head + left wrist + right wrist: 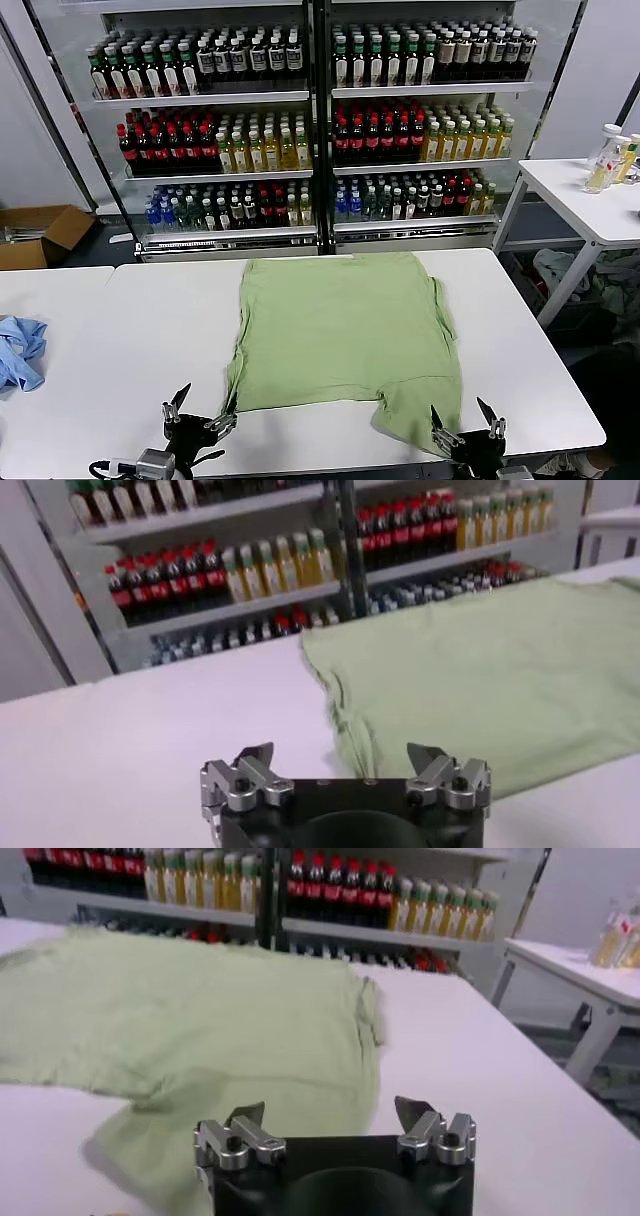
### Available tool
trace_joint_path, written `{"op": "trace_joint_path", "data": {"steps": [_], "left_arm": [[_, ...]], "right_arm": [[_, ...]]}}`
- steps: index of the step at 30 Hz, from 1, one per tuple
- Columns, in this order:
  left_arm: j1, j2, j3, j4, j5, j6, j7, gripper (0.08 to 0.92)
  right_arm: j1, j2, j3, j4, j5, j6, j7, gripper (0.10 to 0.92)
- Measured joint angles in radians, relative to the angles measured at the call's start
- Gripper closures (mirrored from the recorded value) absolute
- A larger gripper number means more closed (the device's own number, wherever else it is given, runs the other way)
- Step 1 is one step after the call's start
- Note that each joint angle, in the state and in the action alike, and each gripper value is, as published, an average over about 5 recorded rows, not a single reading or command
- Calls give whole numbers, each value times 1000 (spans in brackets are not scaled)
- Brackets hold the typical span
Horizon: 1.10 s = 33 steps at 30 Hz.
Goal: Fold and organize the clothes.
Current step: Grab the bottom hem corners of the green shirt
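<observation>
A pale green T-shirt (340,335) lies spread flat on the white table (130,350), plain side up, with one sleeve reaching toward the near right. My left gripper (198,412) is open and empty at the table's near edge, just left of the shirt's near left corner. My right gripper (466,424) is open and empty at the near edge, by the near right sleeve. The shirt shows in the left wrist view (480,680), ahead of the open left gripper (345,765). It also shows in the right wrist view (180,1008), ahead of the open right gripper (328,1118).
A blue cloth (20,350) lies at the table's far left. Drink shelves (310,110) stand behind the table. A second white table (590,195) with bottles is at the right. A cardboard box (40,235) sits on the floor at the left.
</observation>
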State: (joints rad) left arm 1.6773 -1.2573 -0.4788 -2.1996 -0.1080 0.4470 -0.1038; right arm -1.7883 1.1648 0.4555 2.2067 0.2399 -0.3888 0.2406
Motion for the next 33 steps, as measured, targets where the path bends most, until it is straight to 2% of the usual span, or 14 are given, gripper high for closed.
{"op": "trace_joint_path", "data": {"steps": [8,11,19,33], "left_arm": [[-44,5,23,47,-22,35,-8,180],[-54,6,33,62,-34,45,-6,219],[-74,7,40,90,-75,79,-1,448],[-60,13,30,83,-175,110,33,845]], "right_arm": [[21,9,-31,-18,7,-20,6,203],[28,9,-41,-25,12,-26,6,235],[33,-1,-49,-31,28,-32,1,441],[21,-43,-17,-7,57,-11,-27,848]]}}
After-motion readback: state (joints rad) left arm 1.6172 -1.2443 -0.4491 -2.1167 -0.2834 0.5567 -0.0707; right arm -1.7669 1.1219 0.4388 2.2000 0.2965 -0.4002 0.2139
